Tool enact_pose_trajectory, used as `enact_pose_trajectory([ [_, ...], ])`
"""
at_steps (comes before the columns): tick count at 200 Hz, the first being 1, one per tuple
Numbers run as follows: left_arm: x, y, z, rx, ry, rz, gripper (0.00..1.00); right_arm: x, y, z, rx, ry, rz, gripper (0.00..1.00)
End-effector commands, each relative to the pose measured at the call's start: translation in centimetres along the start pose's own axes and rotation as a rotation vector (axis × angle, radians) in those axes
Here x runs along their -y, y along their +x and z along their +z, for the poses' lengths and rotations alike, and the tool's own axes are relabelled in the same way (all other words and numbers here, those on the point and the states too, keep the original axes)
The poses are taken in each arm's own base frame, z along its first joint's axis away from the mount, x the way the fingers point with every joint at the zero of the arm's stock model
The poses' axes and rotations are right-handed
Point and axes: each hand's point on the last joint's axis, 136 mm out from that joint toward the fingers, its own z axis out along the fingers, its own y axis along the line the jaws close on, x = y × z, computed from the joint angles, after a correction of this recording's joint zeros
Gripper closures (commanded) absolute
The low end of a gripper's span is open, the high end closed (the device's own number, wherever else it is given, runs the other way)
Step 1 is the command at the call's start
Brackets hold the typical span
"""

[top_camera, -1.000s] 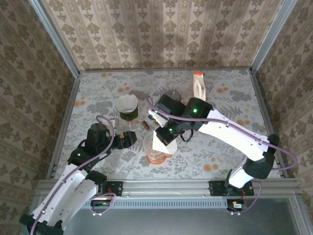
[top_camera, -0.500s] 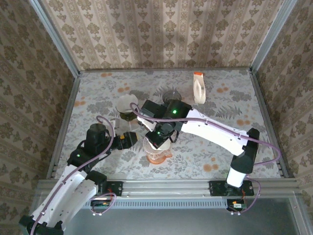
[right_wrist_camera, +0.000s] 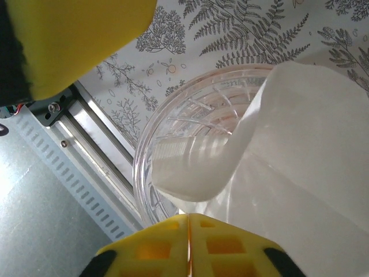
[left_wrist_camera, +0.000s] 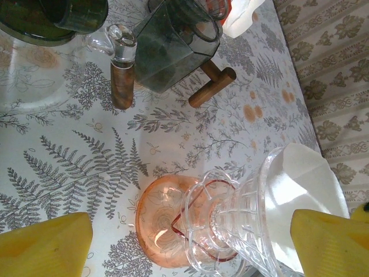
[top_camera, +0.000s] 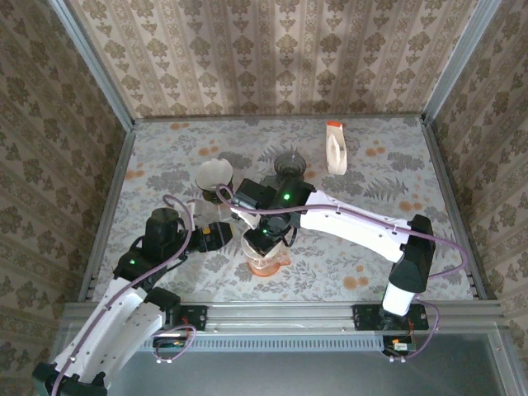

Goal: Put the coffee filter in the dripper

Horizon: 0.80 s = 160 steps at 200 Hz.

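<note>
My right hand (top_camera: 266,238) has moved in and down in the last second. It now hangs right over the dripper (top_camera: 264,257). Before, the white coffee filter hung from it, off to one side of the glass. Now the coffee filter (right_wrist_camera: 300,156) is inside the dripper, just under the hand and between its fingers (right_wrist_camera: 75,40). The fingers are close together and just starting to open, so I think the hand is letting go.

The job looks almost done. But one side of the paper curls inward and the other side sticks up past the rim, so I think it needs a little push to sit flat.

My left hand (left_wrist_camera: 190,231) is spread wide and holds nothing. The dripper stands in front of it, between its fingers.

The table (top_camera: 165,157) has a cloth with grey ferns and orange dots. Walls (top_camera: 272,58) with flowery paper stand close on three sides.
</note>
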Motion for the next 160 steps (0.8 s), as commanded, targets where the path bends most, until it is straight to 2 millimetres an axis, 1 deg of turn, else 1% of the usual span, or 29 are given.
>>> enact_pose_trajectory([
  [1, 0.9, -0.7, -0.3, 0.028, 0.042, -0.005, 0.1, -0.4, -0.2, -0.2, 0.028, -0.016, -0.001, 0.68],
  [8, 1.0, -0.8, -0.3, 0.031, 0.045, -0.006, 0.1, -0.4, -0.4, -0.6, 0.049, -0.017, -0.003, 0.61],
  [16, 1.1, -0.9, -0.4, 0.033, 0.049, -0.006, 0.1, -0.5, -0.5, -1.0, 0.073, -0.023, -0.002, 0.56],
  [35, 1.4, -1.2, -0.5, 0.037, 0.053, -0.008, 0.11, -0.4, -0.6, -1.9, 0.113, -0.021, -0.007, 0.47],
  [60, 2.1, -1.5, -0.8, 0.029, 0.067, 0.003, 0.18, 0.2, -0.6, -3.4, 0.182, 0.002, -0.007, 0.4],
  [86, 3.1, -1.5, -0.9, -0.004, 0.095, 0.02, 0.24, 0.7, -0.8, -5.1, 0.284, 0.014, 0.007, 0.35],
  [102, 3.6, -1.4, -1.2, -0.029, 0.094, 0.038, 0.28, 2.0, -0.7, -5.7, 0.331, 0.063, 0.032, 0.32],
  [121, 4.2, -1.2, -1.6, -0.056, 0.08, 0.084, 0.27, 3.7, -0.3, -5.7, 0.355, 0.116, 0.076, 0.31],
  [138, 4.8, -0.4, -1.5, -0.1, 0.074, 0.13, 0.23, 5.0, 0.0, -5.1, 0.35, 0.144, 0.115, 0.31],
  [160, 5.5, 0.8, -0.9, -0.159, 0.058, 0.206, 0.16, 5.6, 0.2, -4.5, 0.35, 0.158, 0.137, 0.3],
])
